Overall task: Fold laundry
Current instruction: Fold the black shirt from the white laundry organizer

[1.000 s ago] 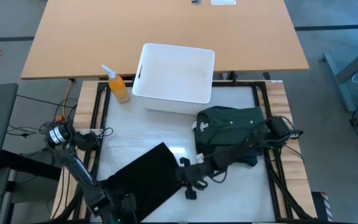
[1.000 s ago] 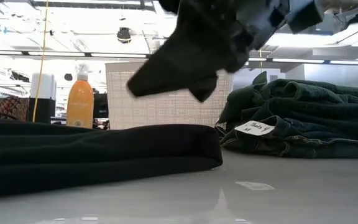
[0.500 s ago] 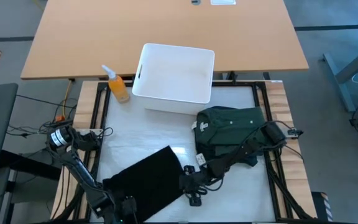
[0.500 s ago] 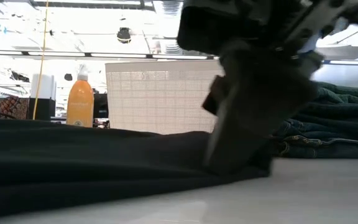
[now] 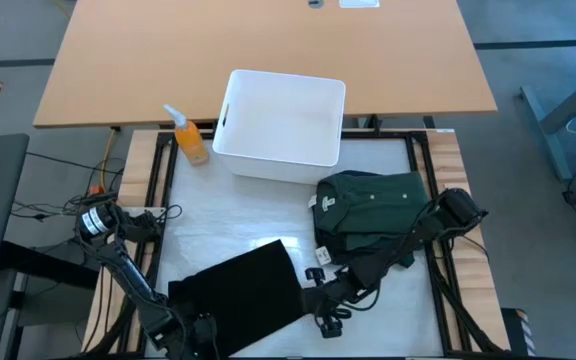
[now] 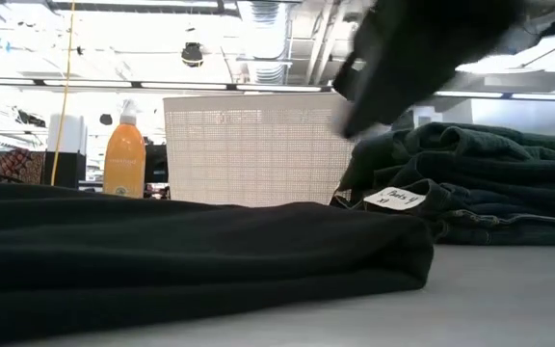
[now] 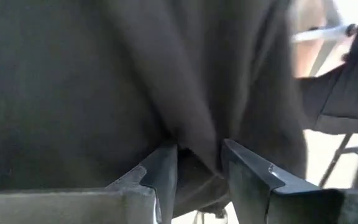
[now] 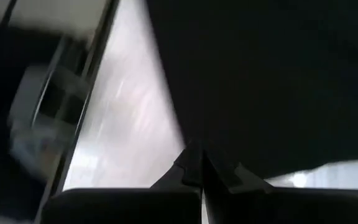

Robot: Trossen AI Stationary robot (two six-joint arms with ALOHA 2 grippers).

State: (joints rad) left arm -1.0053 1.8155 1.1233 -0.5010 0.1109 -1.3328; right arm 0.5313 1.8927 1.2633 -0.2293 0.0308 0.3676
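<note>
At the near edge we have the black garment lying flat on the white table. Our left gripper sits at its near-left corner, jaws narrowly apart with a fold of the cloth between them, not yet gripped, likely to anchor that end. Our right gripper is at its right edge, jaws closed, empty and held above the cloth. Farther right lie the green garments, folded in a pile, with a handwritten tag we cannot read. Beyond stand the bin and the orange bottle
</note>
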